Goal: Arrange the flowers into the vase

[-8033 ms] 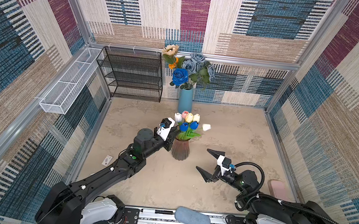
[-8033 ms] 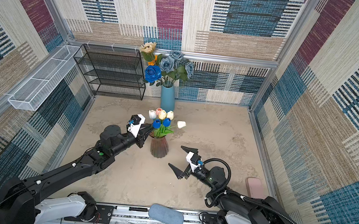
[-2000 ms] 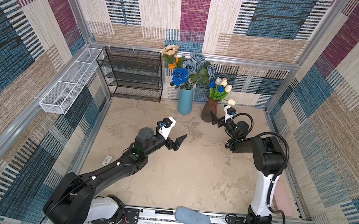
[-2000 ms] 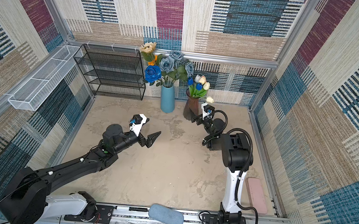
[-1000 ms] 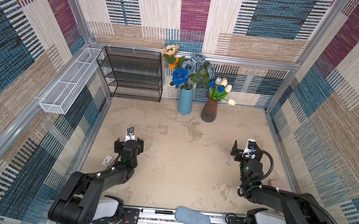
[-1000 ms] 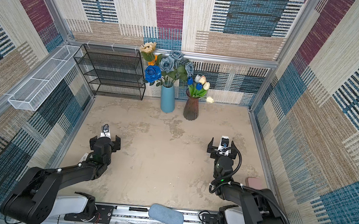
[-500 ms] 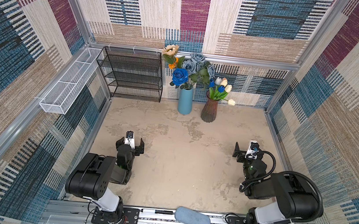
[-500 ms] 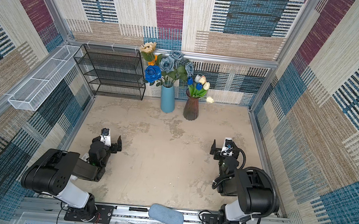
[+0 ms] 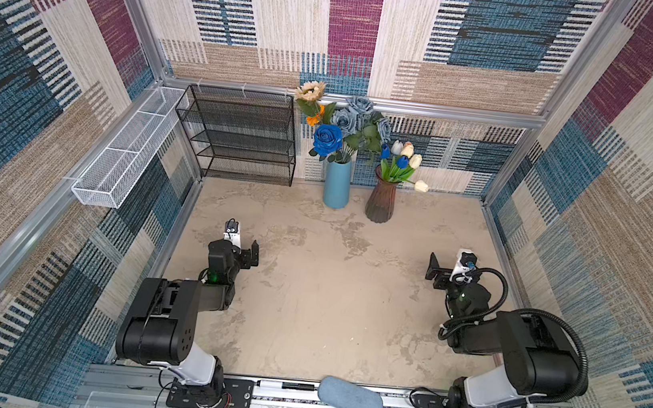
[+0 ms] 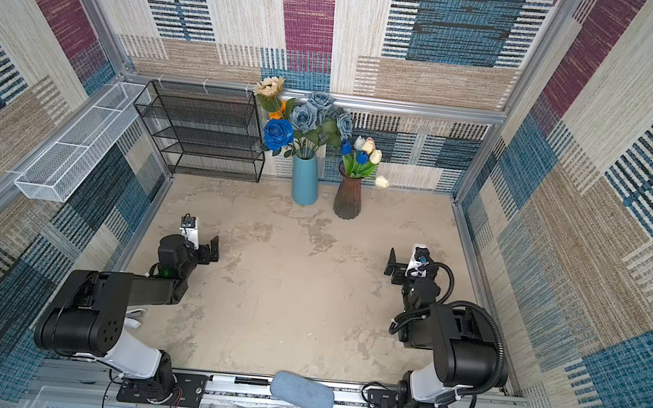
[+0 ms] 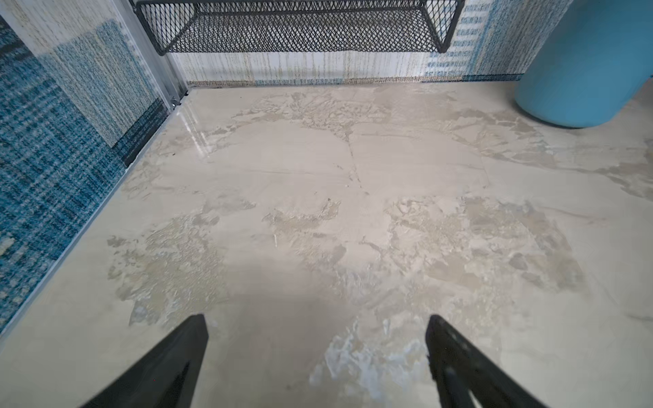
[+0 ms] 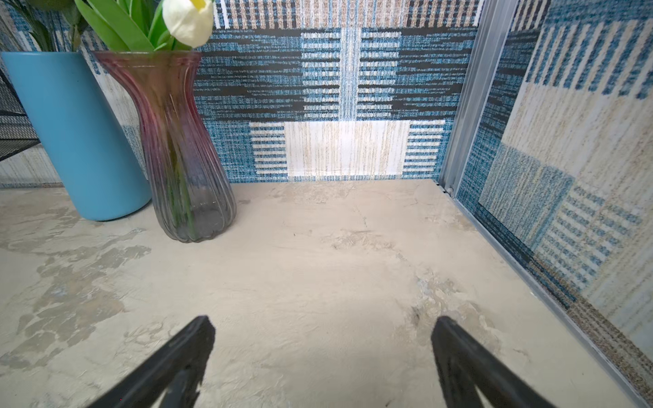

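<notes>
The right wrist view crops the green-leaved tulips in the ribbed purple glass vase. In both top views, leaves half hide the orange marigold.

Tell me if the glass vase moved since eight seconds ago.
Yes. The glass vase moved from the middle toward the back, and now stands just right of the blue vase.

A: What stood at the back of the worktop?
B: A black mesh rack, in the left corner.
A: And near it?
B: A white wire basket hung on the left wall. A grey-blue pad lay on the front rail.
</notes>
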